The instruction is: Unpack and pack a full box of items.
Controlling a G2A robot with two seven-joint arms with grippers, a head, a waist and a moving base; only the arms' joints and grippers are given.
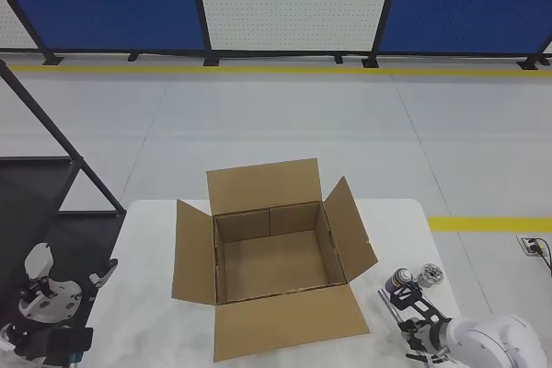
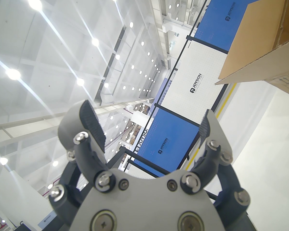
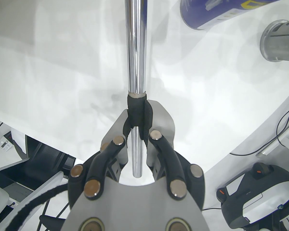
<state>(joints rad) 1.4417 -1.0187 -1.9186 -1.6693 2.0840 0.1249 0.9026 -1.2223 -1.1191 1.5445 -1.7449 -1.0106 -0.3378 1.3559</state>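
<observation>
My right gripper (image 3: 137, 117) is clamped on a chrome rod (image 3: 134, 49) above the white table (image 1: 147, 276), right of the open cardboard box (image 1: 267, 186). My left gripper (image 2: 147, 115) stands apart, holding nothing.

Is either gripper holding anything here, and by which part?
The right gripper is shut on a shiny chrome metal rod, clamped near one end, most of its length jutting forward. The left gripper is open and empty.

Blue and white pegboard partitions (image 1: 294, 23) lined the far side of a pale grey floor (image 1: 350, 129) marked with yellow lines (image 1: 258, 69); round ceiling lights (image 2: 35, 3) shone overhead.
</observation>
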